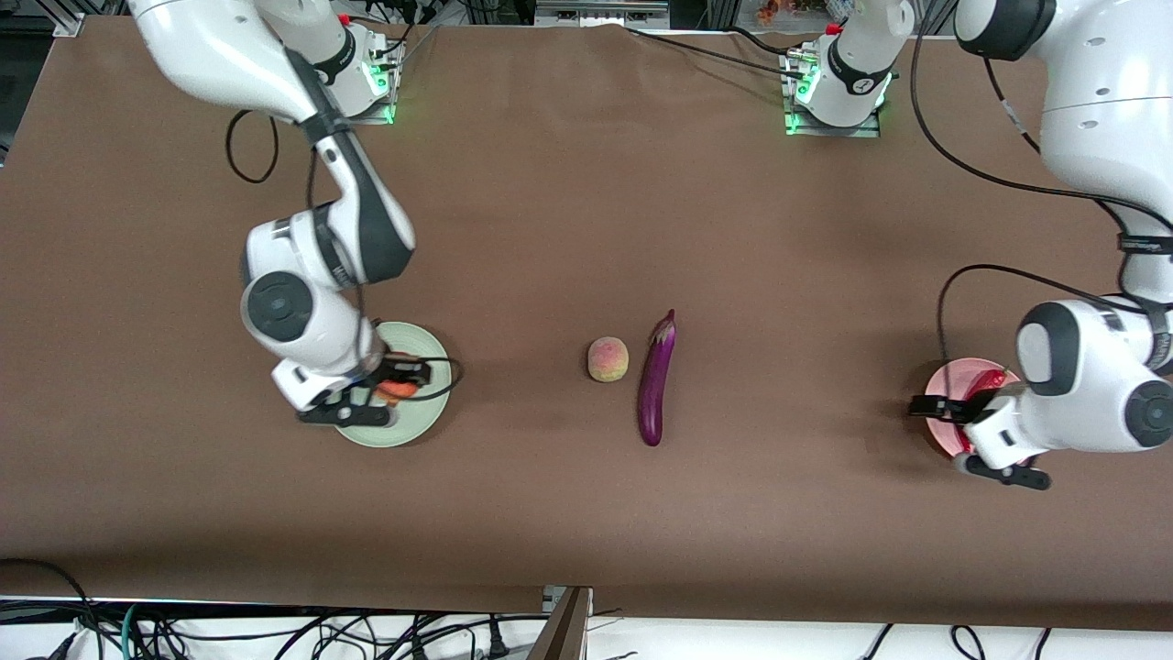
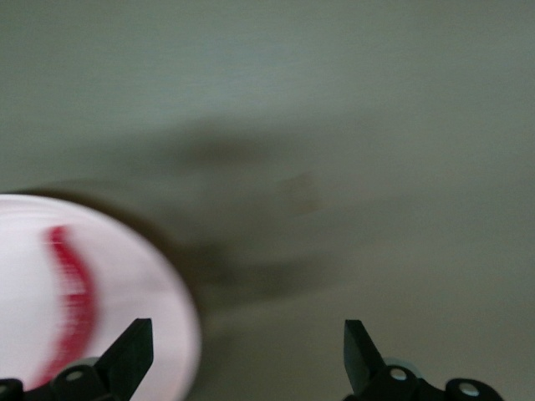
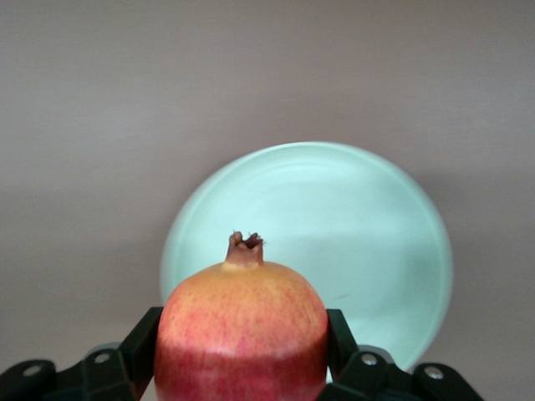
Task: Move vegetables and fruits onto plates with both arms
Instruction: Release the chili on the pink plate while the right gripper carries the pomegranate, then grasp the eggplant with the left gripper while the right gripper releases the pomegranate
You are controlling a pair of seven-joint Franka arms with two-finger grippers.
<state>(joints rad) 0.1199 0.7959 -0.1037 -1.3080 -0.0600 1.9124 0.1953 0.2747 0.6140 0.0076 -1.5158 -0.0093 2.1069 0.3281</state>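
Nearest the front camera, on the brown table covering point(image 1: 586, 229): a long glossy purple eggplant point(image 1: 656, 380), with a small round pink and yellow-green peach point(image 1: 608, 358) just beside it, both lying about midway between the two grippers and well apart from each. Not yet moved to a plate, by the look of it.

Over the round pale mint green plate point(image 1: 426, 348): the right gripper point(image 1: 396, 390), fingers closed on a round red-orange pomegranate point(image 3: 242, 334), its crown pointing sideways. Held above the plate point(image 3: 368, 217), probably so that it can be let down there without rolling off.

Over the edge of the round pale pink plate point(image 1: 937, 390): the left gripper point(image 1: 935, 408), fingers wide apart, nothing between them. On the plate point(image 2: 125, 276) beside those fingers point(image 2: 129, 355): a slim curved red chili pepper point(image 2: 71, 292), lying free. Seemingly just released, since the jaws stand so wide.
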